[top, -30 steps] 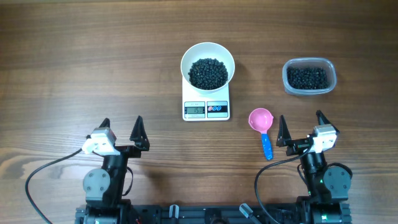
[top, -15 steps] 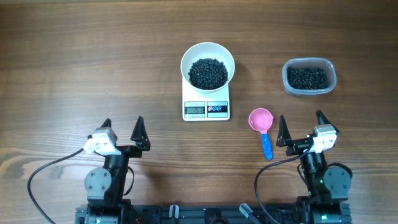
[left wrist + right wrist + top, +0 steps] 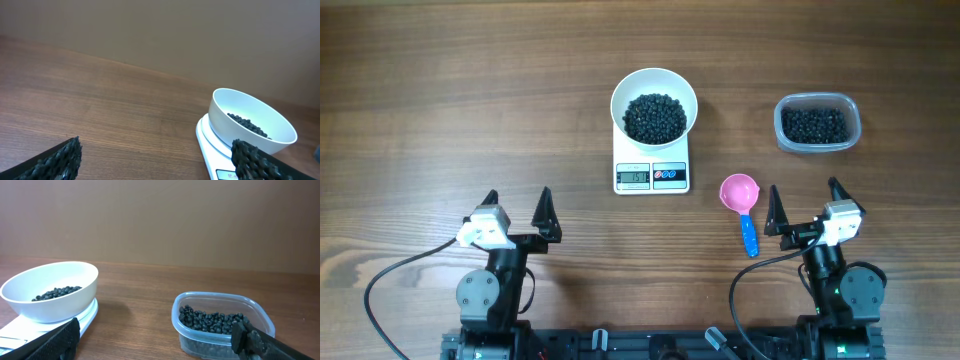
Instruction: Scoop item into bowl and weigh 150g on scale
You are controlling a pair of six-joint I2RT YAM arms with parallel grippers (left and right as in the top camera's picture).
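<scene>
A white bowl (image 3: 654, 98) holding a pile of small black beans (image 3: 654, 117) stands on the white scale (image 3: 652, 175), whose display faces the near edge. The same bowl (image 3: 250, 120) and scale (image 3: 212, 150) show at the right of the left wrist view, and the bowl (image 3: 50, 290) again at the left of the right wrist view. More beans (image 3: 815, 124) fill a clear plastic tub (image 3: 222, 325). My left gripper (image 3: 516, 212) stands open near the front left, with nothing in it. Just as wide open and bare is my right gripper (image 3: 803, 200), at the front right.
A pink scoop with a blue handle (image 3: 741, 205) lies on the wood, just left of my right gripper and right of the scale. The clear tub (image 3: 817, 122) sits at the back right. Cables trail from both grippers' wrist cameras down to the front edge.
</scene>
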